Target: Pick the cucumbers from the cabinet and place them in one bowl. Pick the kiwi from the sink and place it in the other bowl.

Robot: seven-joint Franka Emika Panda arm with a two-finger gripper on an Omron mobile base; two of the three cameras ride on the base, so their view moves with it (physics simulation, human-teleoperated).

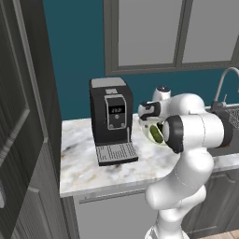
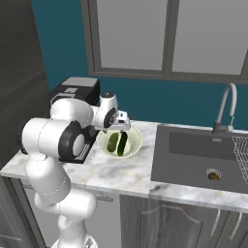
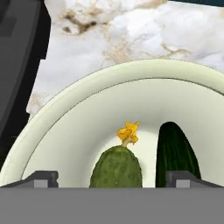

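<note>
Where the coffee machine [image 1: 112, 120] stands on the marble worktop [image 1: 84, 168], its small front display shows pale marks too blurred to read, and no brand can be made out on it. Just right of it sits the cream bowl [image 2: 133, 145], holding both cucumbers [image 2: 117, 142] side by side; in the hand view one is lighter green with a yellow withered flower at its tip [image 3: 128, 133], the other darker and smooth [image 3: 175, 151]. The claw [image 2: 122, 127] hangs just above the bowl with its fingers [image 3: 41, 178] spread wide to either side of the lighter cucumber, gripping nothing. The worktop is white marble veined with brown and grey, over grey wood-grain units. Behind runs a deep teal wall with a grey-framed window [image 2: 164, 36]. To the right lies the dark grey sink [image 2: 193, 160] with a chrome gooseneck tap [image 2: 226, 104]; a small brownish round thing, likely the kiwi [image 2: 213, 176], rests on its floor. A tall dark cabinet [image 1: 23, 116] fills the left.
</note>
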